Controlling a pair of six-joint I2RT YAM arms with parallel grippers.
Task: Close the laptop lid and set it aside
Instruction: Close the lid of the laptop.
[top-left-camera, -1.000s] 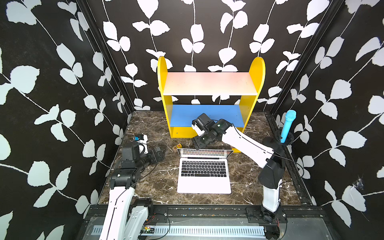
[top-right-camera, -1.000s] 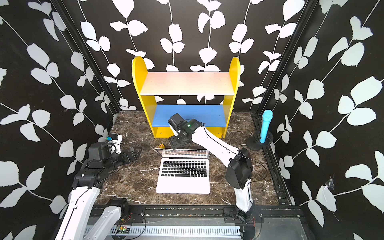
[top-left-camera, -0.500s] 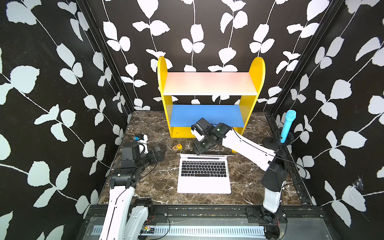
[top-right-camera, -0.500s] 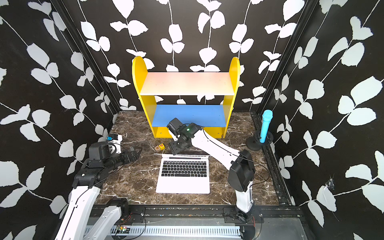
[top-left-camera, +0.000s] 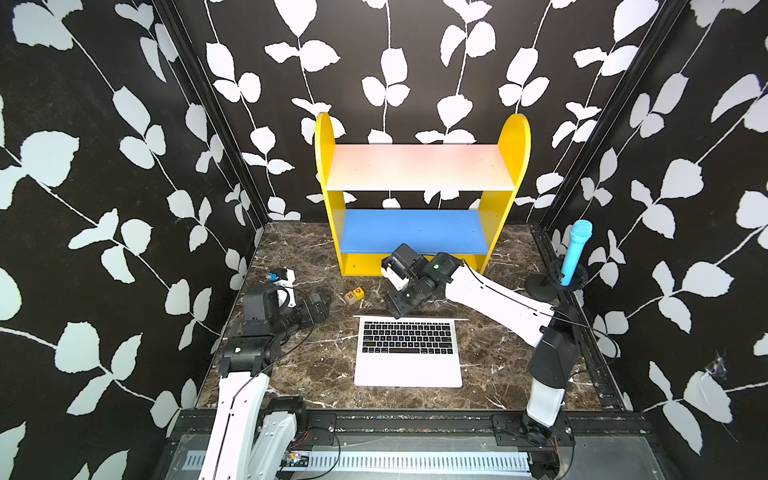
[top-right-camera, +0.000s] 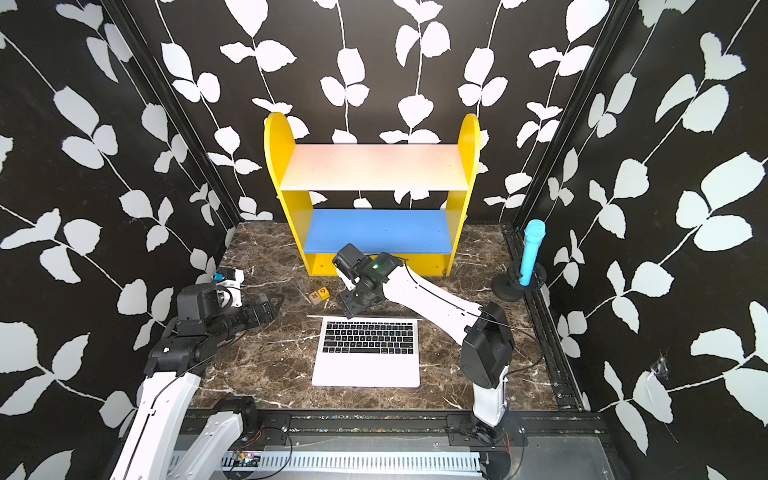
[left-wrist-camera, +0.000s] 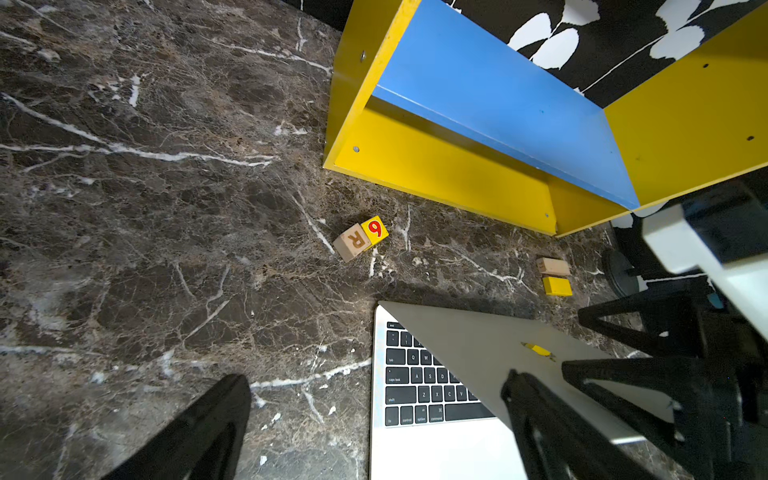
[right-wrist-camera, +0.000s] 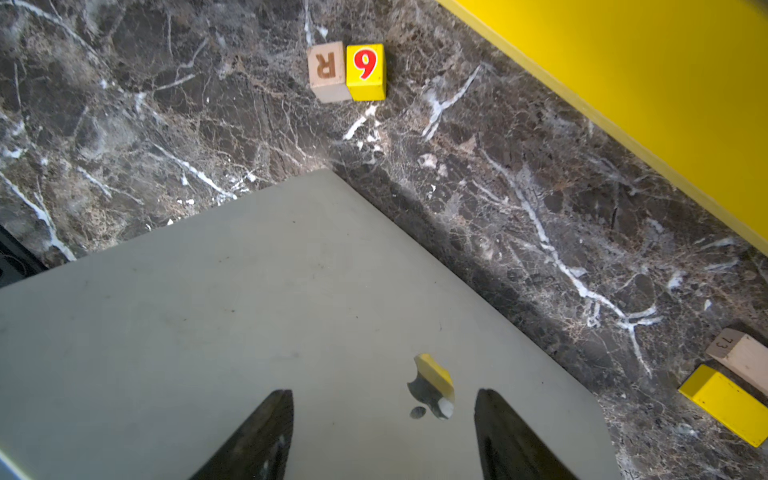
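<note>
**Marble desk, lid half down under the right claw**

Dark marble desk (top-left-camera: 307, 374), leaf-wallpaper booth. The laptop (top-left-camera: 407, 365) sits flat on the desk between the two claws, with its keyboard exposed. The laptop lid (right-wrist-camera: 249, 311) is tilted forward over the keys and not shut. It reads as a thin edge-on line in both top views.

The right claw (right-wrist-camera: 382, 392) is directly over the lid's outer shell. Its fingers (right-wrist-camera: 274, 428) are apart on either side of the apple logo (right-wrist-camera: 432, 395), with nothing clamped. Contact with the shell looks likely, but I can't confirm it.

Likely reason for the spread fingers: this is a push, not a grasp. Two spaced tips on a broad flat panel should keep it from twisting at the hinge. The arm reaches in from the hinge side, so pressure goes toward the keys.

The left claw (top-left-camera: 321, 307) has its jaws wide apart and is empty. It hangs off the laptop's side, clear of the lid's swing. It is probably parked there to stay out of the way, or to be ready for the move aside.

- Letter blocks (right-wrist-camera: 347, 70): beyond the right claw's tips, apart from the laptop.
- Two more blocks (right-wrist-camera: 731, 386): off to that claw's side.
- Shelf unit (top-left-camera: 415, 230): behind the right claw.

The closing step is in hand and setting aside is not begun. The loose blocks could get in the way when the laptop is moved.
</note>
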